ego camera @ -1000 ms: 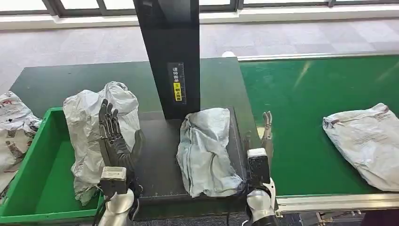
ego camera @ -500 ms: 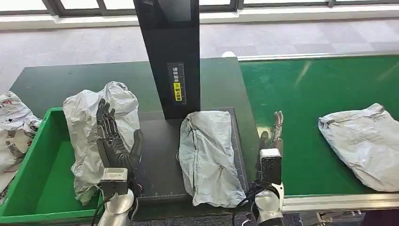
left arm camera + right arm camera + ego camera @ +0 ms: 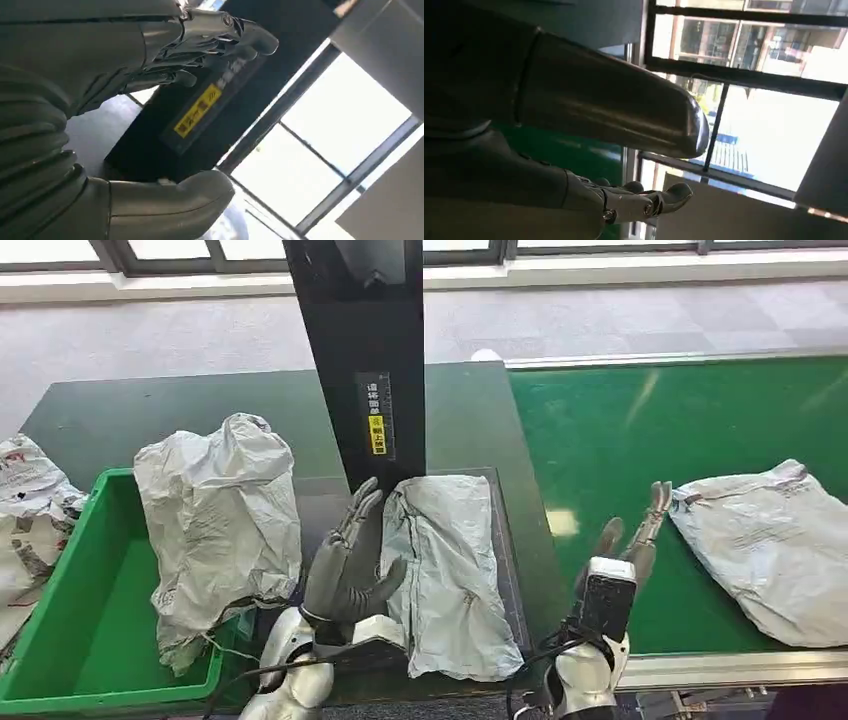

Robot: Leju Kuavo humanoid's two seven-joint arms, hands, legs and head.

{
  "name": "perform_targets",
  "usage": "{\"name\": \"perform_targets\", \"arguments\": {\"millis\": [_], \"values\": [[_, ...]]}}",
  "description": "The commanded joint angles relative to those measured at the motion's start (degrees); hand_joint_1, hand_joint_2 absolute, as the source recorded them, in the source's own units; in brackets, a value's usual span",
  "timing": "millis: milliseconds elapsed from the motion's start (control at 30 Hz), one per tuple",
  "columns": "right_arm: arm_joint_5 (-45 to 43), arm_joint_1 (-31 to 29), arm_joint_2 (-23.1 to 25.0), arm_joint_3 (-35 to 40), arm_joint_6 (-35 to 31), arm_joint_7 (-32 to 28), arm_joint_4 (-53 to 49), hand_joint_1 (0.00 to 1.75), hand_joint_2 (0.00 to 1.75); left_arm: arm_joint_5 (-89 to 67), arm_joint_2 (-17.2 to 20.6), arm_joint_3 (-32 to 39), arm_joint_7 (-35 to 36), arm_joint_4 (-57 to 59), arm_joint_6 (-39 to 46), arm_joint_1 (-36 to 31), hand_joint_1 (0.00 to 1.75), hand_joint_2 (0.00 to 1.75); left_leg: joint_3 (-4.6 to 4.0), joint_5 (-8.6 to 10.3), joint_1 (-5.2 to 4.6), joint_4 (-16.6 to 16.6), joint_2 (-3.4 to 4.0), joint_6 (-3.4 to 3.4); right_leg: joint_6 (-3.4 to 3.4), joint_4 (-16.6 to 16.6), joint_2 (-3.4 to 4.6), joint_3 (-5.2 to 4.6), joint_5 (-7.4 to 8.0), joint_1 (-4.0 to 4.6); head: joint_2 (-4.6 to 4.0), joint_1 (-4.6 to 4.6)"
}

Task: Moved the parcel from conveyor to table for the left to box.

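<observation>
Left hand (image 3: 345, 565), fingers apart and empty, hovers beside the parcel (image 3: 447, 575) on the bench (image 3: 200, 405). Parcel-handling step, I'd say: next, the open hand over the parcel. Right hand (image 3: 625, 550), fingers spread, waits over the conveyor (image 3: 640, 430).

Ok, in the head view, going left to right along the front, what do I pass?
Green bin → crumpled grey parcel on its rim → left robot hand → flat parcel on the dark table → right robot hand → parcel on the green conveyor.

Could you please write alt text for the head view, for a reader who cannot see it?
A grey parcel lies on the dark table between the open left robot hand and the open right robot hand. Another parcel lies on the green conveyor, and a third rests on the green box.
</observation>
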Motion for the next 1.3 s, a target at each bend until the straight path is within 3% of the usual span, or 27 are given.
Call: {"name": "perform_targets", "arguments": {"millis": [33, 300, 567, 767, 1167, 1200, 1233, 1267, 1300], "values": [[-0.8, 1.9, -2.2, 5.4, -2.9, 0.1, -4.4, 0.0, 0.0, -6.9, -1.0, -3.1, 5.2, 15.1, 0.9, -4.9, 0.0, 1.75, 0.09, 0.03, -0.01, -0.1, -0.09, 0.04, -0.03, -0.1, -0.26, 0.14, -0.03, 0.02, 0.0, 0.0], [-1.3, 1.5, -2.2, 5.0, -2.8, 0.1, -3.3, 0.0, 0.0, -8.9, -0.9, -3.3, 6.7, 15.7, 0.1, -5.2, 0.0, 1.75, 0.03, 0.03, 0.02, 0.0, 0.02, 0.06, -0.01, -0.1, -0.16, 0.07, 0.01, 0.06, 0.0, 0.0], [-1.3, 2.5, -2.5, 4.9, -3.0, 0.1, -4.4, 0.0, 0.0, -18.4, -1.1, -3.1, 13.9, 21.0, -0.8, -6.7, 0.0, 1.75, -0.01, 0.02, 0.01, 0.0, -0.04, 0.04, -0.02, 0.0, -0.16, 0.05, -0.01, 0.03, 0.0, 0.0], [-1.6, 1.1, -2.6, 4.7, -2.2, 0.1, -2.6, 0.0, 0.0, -25.7, -1.8, -3.9, 18.7, 29.0, -7.3, -8.7, 0.0, 1.75, 0.02, 0.04, 0.0, -0.1, -0.01, 0.05, -0.02, -0.1, -0.17, 0.07, 0.01, 0.04, 0.0, 0.0], [-0.7, 1.4, -2.2, 4.8, -1.8, 0.1, -1.7, 0.0, 0.0, -28.0, -2.1, -4.4, 18.9, 29.3, -9.5, -7.8, 0.0, 1.75, 0.05, 0.02, 0.02, 0.0, -0.01, 0.05, 0.0, 0.0, -0.11, 0.16, 0.02, 0.03, 0.0, 0.0], [-0.9, 1.6, -2.2, 4.8, -2.0, 0.1, -1.8, 0.0, 0.0, -28.6, -2.3, -4.9, 18.7, 29.8, -10.1, -7.7, 0.1, 1.75, 0.08, 0.03, 0.0, -0.1, 0.03, 0.07, 0.0, -0.1, -0.11, 0.17, 0.04, 0.01, 0.0, 0.0], [-1.0, 1.8, -2.2, 4.9, -2.0, 0.1, -1.9, 0.0, 0.0, -28.8, -2.4, -4.9, 18.6, 29.9, -10.4, -7.7, 1.26, 1.75, 0.09, 0.04, 0.01, -0.1, 0.02, 0.08, 0.0, -0.1, -0.13, 0.2, 0.05, 0.02, 0.0, 0.0], [-1.1, 2.1, -2.3, 4.9, -2.0, 0.1, -2.1, 0.0, 0.0, -29.2, -2.5, -5.4, 18.3, 30.3, -10.8, -7.5, 1.75, 1.75, 0.14, 0.02, 0.0, -0.1, -0.02, 0.06, 0.0, -0.1, -0.14, 0.25, 0.02, -0.01, 0.0, 0.0], [-1.2, 2.3, -2.3, 5.0, -1.9, 0.1, -2.2, 0.0, 0.0, -29.4, -2.5, -5.5, 18.3, 30.6, -11.1, -7.5, 1.75, 1.75, 0.17, 0.03, 0.0, -0.1, -0.03, 0.08, 0.01, -0.1, -0.19, 0.3, 0.02, 0.0, 0.0, 0.0]]}}
